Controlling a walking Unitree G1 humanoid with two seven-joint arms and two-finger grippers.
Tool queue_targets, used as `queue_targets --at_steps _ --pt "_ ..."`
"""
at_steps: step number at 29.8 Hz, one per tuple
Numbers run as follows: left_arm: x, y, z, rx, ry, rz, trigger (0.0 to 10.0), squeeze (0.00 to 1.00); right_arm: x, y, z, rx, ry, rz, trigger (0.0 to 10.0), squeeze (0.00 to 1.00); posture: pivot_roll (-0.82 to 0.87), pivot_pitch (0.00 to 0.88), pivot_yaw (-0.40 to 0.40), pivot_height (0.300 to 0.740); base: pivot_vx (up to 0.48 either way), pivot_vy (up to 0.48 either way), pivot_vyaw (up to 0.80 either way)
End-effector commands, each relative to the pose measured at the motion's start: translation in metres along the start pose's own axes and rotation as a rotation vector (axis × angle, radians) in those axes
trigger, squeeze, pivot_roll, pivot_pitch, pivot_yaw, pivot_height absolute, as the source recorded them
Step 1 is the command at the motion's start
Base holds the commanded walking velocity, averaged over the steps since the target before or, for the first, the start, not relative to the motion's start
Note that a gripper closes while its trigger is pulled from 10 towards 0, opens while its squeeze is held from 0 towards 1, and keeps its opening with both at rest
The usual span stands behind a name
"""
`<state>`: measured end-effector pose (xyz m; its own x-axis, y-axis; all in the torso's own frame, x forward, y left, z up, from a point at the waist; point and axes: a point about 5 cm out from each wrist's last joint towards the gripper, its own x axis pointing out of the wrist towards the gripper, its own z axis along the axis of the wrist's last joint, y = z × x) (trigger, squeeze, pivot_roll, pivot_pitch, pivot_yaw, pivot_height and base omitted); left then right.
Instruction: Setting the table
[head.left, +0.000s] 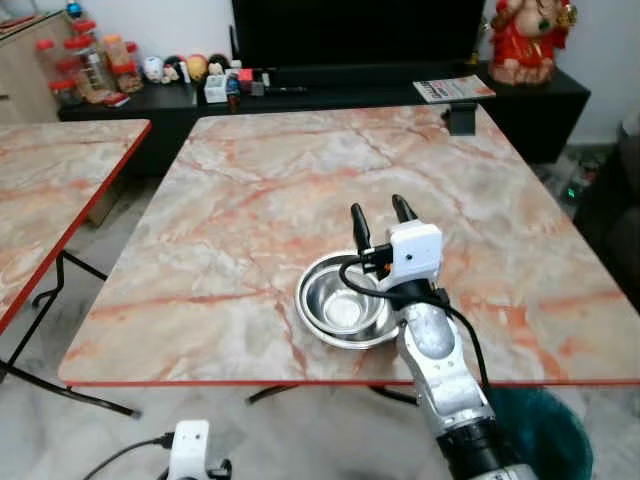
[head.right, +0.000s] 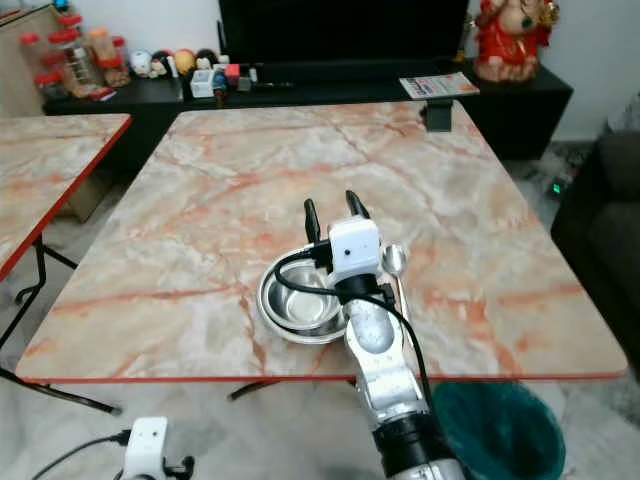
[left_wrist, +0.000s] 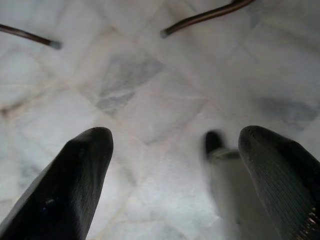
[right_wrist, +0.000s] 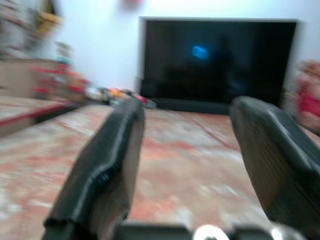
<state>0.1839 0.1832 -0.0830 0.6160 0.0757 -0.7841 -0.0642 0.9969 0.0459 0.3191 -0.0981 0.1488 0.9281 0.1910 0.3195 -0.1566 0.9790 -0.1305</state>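
Note:
A steel bowl (head.left: 340, 305) sits near the front edge of the marble table (head.left: 260, 190). A metal spoon (head.right: 395, 262) lies on the table just right of the bowl. My right gripper (head.left: 379, 224) hovers over the bowl's far rim, open, fingers pointing across the table with nothing between them. In the right wrist view its two black fingers (right_wrist: 105, 165) frame the table top and a dark television. My left gripper (left_wrist: 175, 165) hangs low beside the table, open, pointing at the marble floor.
A second marble table (head.left: 50, 190) stands at the left. A black TV console (head.left: 330, 95) with jars, figurines and a magazine runs along the back wall. A small black object (head.left: 462, 118) sits at the table's far right edge. A teal bin (head.left: 540, 430) stands under the front right corner.

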Motion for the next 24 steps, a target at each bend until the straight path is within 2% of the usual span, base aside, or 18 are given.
queue_targets --at_steps 1,18,22,24 --pt "0.0 0.008 0.0 0.0 0.004 0.019 10.0 0.0 0.005 0.006 0.007 0.02 -0.025 0.009 10.0 0.0 -0.04 0.0 0.056 0.736 0.0 0.368 0.0" --pt "0.0 0.011 0.0 0.012 0.003 0.021 10.0 0.0 0.005 0.007 0.007 0.02 -0.025 0.004 10.0 0.0 -0.04 0.0 0.057 0.736 0.0 0.369 0.0" --pt "-0.001 0.013 0.001 0.045 -0.005 0.013 10.0 0.0 0.005 0.007 0.007 0.019 -0.024 0.006 10.0 0.0 -0.04 0.0 0.056 0.736 0.0 0.368 0.0" --pt "-0.001 0.019 0.003 0.153 -0.019 -0.021 10.0 0.0 0.006 0.006 0.006 0.017 -0.02 0.01 10.0 0.0 -0.03 0.0 0.049 0.736 0.0 0.368 0.0"
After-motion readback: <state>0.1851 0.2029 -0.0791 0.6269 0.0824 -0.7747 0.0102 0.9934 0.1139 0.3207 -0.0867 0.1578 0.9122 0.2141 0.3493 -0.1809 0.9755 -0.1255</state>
